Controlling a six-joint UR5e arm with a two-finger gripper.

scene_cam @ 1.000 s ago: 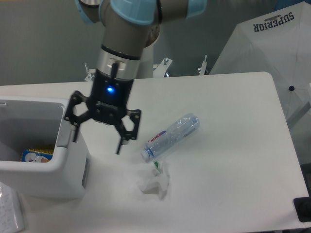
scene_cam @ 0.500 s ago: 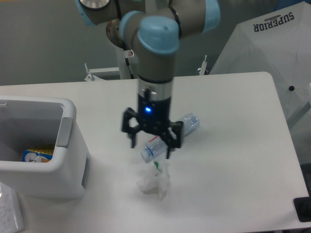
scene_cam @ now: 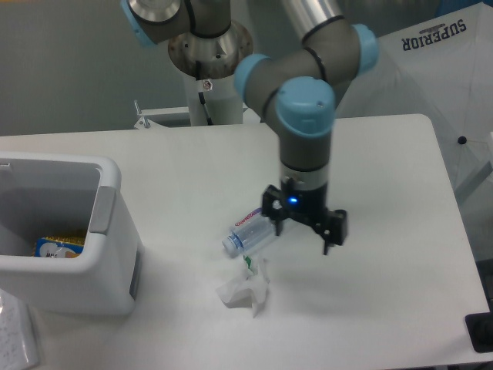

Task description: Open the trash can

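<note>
1. Fixed camera, task stage: trash can at the left edge of the surface, already showing an open top, with a yellow-and-blue package visible inside. Opening step judged done, or nearly so. Whereabouts of the lid impossible to tell from here.

2. Same view, tool: tool hanging low over the surface right of centre, well apart from the trash can, fingers spread and holding nothing. Blue light lit on the wrist above the fingers. Positioned just beside the upper end of a clear plastic bottle, partly covering it.

3. Same view, next move: little left for the task itself, by this judgement; at most a check that the top stays open. Should more opening be needed, a long sideways carry back to the left called for, clear of the bottle and the crumpled white tissue.

4. Same view, orientation of the task's thing: upright on its base, mouth facing straight up. Grey push tab on the right-hand wall, facing the middle of the surface. Boxy body cut off by the left edge, so long axis only roughly readable: seemingly running left to right.

5. Same view, other things: bottle lying on its side, diagonal, cap end toward the lower left. Tissue just below it, near but apparently not touching. White cloth printed "SUPERIOR" beyond the far right corner.
</note>
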